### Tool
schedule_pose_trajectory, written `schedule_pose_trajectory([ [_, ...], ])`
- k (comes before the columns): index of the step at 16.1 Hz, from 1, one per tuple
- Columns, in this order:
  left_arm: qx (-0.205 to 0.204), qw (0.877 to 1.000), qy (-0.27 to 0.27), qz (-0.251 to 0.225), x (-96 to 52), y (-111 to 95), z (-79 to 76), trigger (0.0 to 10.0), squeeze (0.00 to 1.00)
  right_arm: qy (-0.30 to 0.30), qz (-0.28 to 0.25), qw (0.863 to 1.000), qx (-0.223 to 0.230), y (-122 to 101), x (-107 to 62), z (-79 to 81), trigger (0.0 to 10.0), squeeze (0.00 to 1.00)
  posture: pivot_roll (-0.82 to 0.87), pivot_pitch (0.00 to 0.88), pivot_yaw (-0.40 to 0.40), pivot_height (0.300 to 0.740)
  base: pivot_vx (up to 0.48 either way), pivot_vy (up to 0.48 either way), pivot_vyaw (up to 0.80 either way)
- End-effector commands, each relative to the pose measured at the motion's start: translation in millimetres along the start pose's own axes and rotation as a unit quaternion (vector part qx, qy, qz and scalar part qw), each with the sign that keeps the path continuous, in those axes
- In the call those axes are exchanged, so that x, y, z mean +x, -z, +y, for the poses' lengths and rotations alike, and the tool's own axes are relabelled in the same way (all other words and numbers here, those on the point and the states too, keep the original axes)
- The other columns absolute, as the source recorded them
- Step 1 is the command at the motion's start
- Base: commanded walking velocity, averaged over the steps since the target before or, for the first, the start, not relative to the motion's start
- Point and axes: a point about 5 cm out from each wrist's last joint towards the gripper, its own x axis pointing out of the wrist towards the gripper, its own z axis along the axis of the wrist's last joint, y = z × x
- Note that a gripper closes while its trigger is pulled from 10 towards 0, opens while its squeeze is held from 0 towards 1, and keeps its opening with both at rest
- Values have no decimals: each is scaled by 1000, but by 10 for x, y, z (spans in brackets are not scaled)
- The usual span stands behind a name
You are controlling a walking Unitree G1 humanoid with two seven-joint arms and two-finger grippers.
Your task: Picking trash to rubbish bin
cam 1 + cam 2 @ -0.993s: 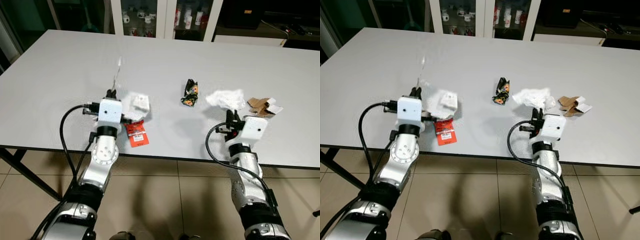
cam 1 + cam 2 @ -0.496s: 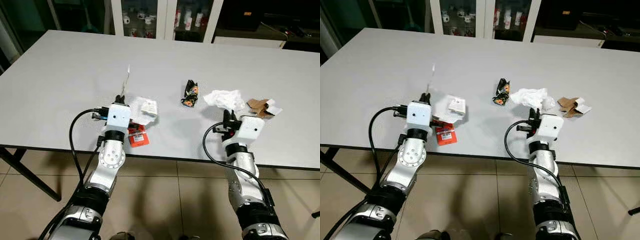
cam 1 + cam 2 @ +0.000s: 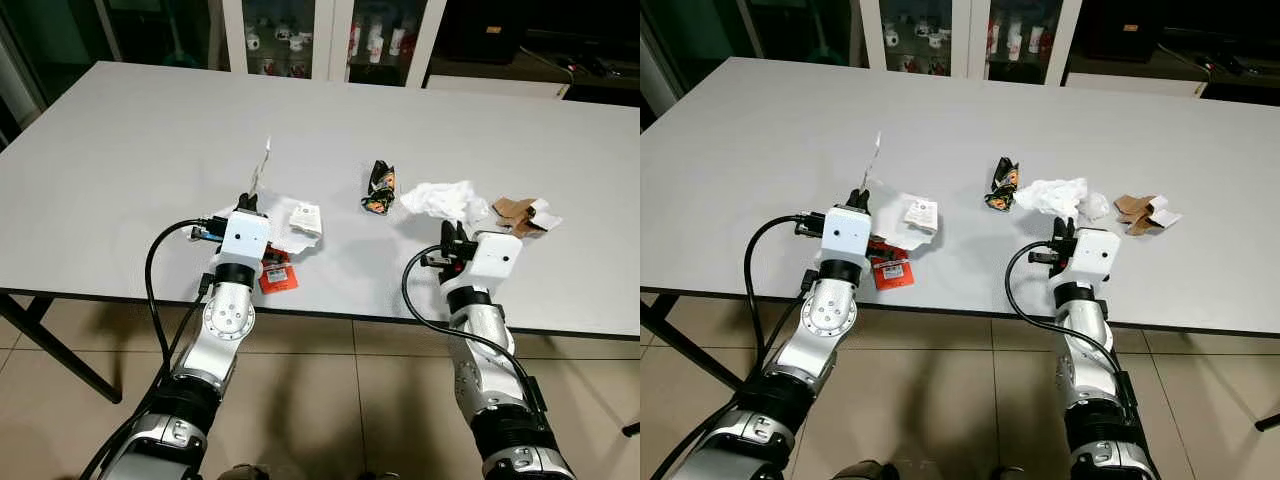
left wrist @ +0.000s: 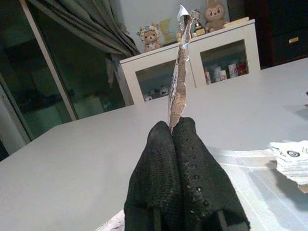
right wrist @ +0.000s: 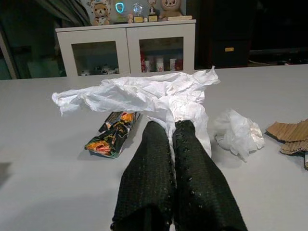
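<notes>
- The left gripper [image 4: 174, 131] is over the table [image 3: 130, 150] near its front edge, fingers clenched on a thin strip [image 4: 180, 72] of torn paper or card that stands up from the fingertips.
- In the left eye view the strip [image 3: 262, 165] rises above that gripper [image 3: 245, 203], clear of the tabletop.
- Just beside the left gripper, towards the table's middle, hangs a clear bag [image 3: 290, 230] with a white label [image 3: 305, 218] on it, held by that gripper.
- A red packet [image 3: 277, 276] lies at the front edge, partly under the left wrist.
- The right gripper [image 5: 169, 129] is also near the front edge, fingers pinched on the near side of a crumpled white sheet [image 5: 139, 94], plastic or tissue, I cannot tell which.
- In the right eye view the sheet [image 3: 1050, 193] lies just beyond the right gripper [image 3: 1068, 228], spreading away from it over the table.
- A small white wad [image 5: 238, 132] lies on the table just beside the sheet.
- A dark snack wrapper [image 3: 380, 186] lies near the table's middle, touching or nearly touching the sheet.
- Brown card scraps [image 3: 520, 212] with a white bit lie towards the table's right edge, near the wad.
- A white cabinet [image 3: 970, 35] with glass doors stands behind the table's far edge.
- No bin can be made out.
</notes>
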Motion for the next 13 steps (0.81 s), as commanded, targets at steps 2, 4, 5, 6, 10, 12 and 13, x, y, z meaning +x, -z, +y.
schedule_pose_trajectory([
  [2,7,1000,14,-10,3,-48,-40,10000,0,-1,-1,1000,-5,-25,-3,-13,10000,0,-20,35,-47,740,-300,0,0],
  [4,8,1000,12,-12,12,-60,-39,10000,0,-3,-3,1000,-2,-33,5,-7,10000,0,-19,37,-49,740,-324,0,0],
  [5,8,1000,11,-12,15,-62,-37,10000,0,-4,-3,1000,-2,-36,7,-4,10000,0,-18,38,-51,740,-326,0,0],
  [6,8,1000,11,-11,15,-62,-36,10000,0,-6,-2,1000,-2,-35,9,5,10000,0,-19,40,-52,740,-322,0,0],
  [10,7,1000,8,-9,7,-57,-38,10000,0,-11,-1,1000,-2,-40,17,22,10000,0,-24,38,-57,740,-319,0,0],
  [12,8,1000,8,-8,7,-54,-39,10000,0,-12,0,1000,-2,-37,15,22,10000,0,-25,38,-57,740,-307,0,0],
  [13,8,1000,10,-8,7,-57,-43,10000,0,-11,1,1000,-3,-33,13,21,10000,0,-25,38,-57,740,-304,0,0],
])
